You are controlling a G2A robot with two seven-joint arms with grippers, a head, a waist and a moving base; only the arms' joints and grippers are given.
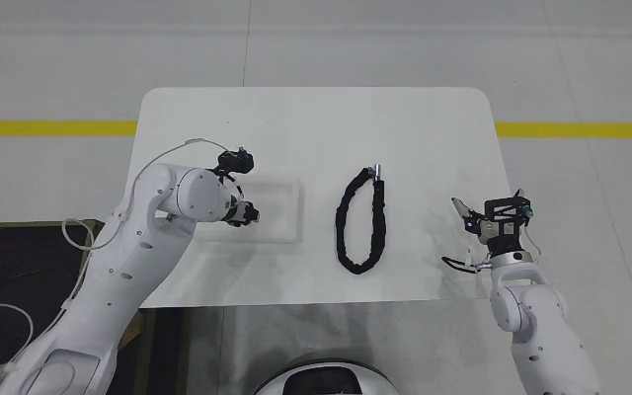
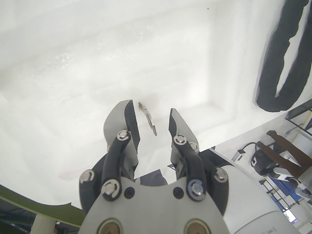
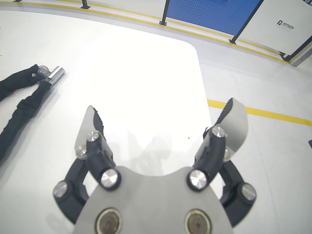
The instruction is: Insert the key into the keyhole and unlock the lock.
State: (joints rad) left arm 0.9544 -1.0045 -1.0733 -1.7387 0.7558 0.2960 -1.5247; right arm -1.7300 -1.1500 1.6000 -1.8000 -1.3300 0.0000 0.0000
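— While the left gripper (image 2: 151, 113) is hanging low over the white foam tray (image 2: 219, 74), its jaws are standing apart with the key (image 2: 149, 120) between them, so we're watching the pick-up, the very first step.

— Agreed, nothing is being gripped yet. The key is tilting on edge in the tray's recess and sitting closer to one pad (image 2: 132, 120) than the other. Whether it's touching that pad, I cannot tell.

— And where is the lock lying?

— The lock (image 1: 357, 222), a black sleeved chain loop, is lying in the middle of the table (image 1: 415, 128), just beside the tray. Its shiny cylinder end (image 3: 56, 72) is sitting at the loop's far end. The keyhole itself is too small to make out.

— What's the right gripper (image 3: 162, 115) doing?

— It's hovering wide open and empty above the table near the right edge, well apart from the lock.

— So what is the next move asking for?

— I'm judging it's asking for the left jaws to close squarely on the key's flat sides without knocking it over, since it's thin and leaning. After that comes a lift clear of the tray wall and a carry across to the cylinder.

— And I'm thinking the right arm is going to have to pin that cylinder, because a loose chain is likely to slide under any push from the key.
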